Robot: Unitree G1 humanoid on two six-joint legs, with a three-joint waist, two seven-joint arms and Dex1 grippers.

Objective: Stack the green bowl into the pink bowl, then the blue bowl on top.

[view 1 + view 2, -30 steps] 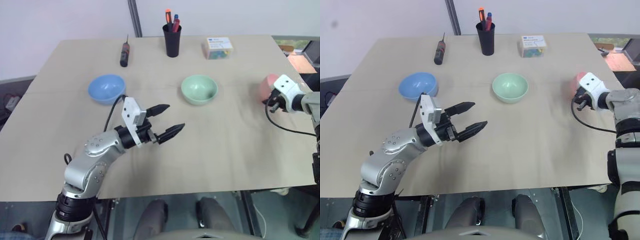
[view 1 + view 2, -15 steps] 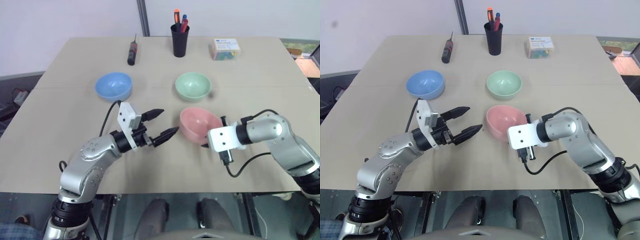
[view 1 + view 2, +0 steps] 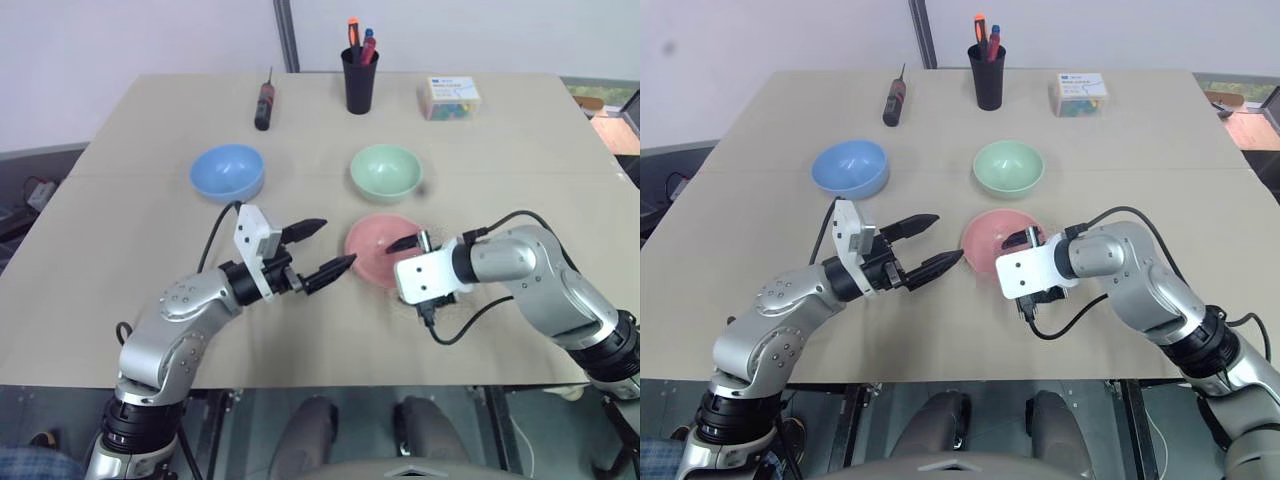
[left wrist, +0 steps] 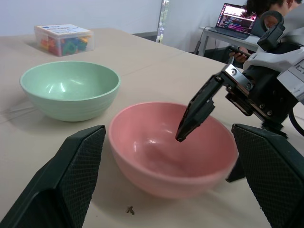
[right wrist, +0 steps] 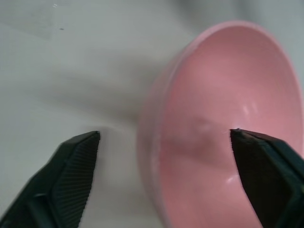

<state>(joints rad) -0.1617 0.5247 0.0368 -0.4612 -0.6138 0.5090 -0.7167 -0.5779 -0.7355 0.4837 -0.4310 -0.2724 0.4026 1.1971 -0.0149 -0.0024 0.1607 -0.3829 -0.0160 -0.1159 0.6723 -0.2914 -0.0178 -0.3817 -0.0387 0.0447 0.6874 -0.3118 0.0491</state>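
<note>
Now the pink bowl [image 3: 383,249] sits upright on the bench [image 3: 120,300], near the middle, just in front of the green bowl [image 3: 386,173] and apart from it. A second ago we saw it at the far right edge of the bench, in the grip of our right claw [image 5: 164,175]; since then that claw has carried it across to the centre and set it down. Earlier the fingers were closed on its rim; now they stand wide, one finger [image 4: 197,108] inside the bowl above its floor, the other outside the wall on the bench side, the rim passing between them. We cannot tell whether either finger touches the bowl.

Our left claw [image 3: 322,248] has kept its place through the second. It hovers just to the left of the pink bowl, its two black fingers spread wide and empty, pointing toward the bowl.

All three bowls rest with their mouths facing up. They are round, so none has a long axis to speak of. The green bowl is behind the pink one. The blue bowl [image 3: 227,172] stands to the left of the green one, well apart from both others; the green one has shifted a little to the left, the blue one has not.

Along the far edge of the bench lie a screwdriver [image 3: 264,103], a black cup of pens [image 3: 359,76] and a small box of coloured bits [image 3: 449,98].
</note>
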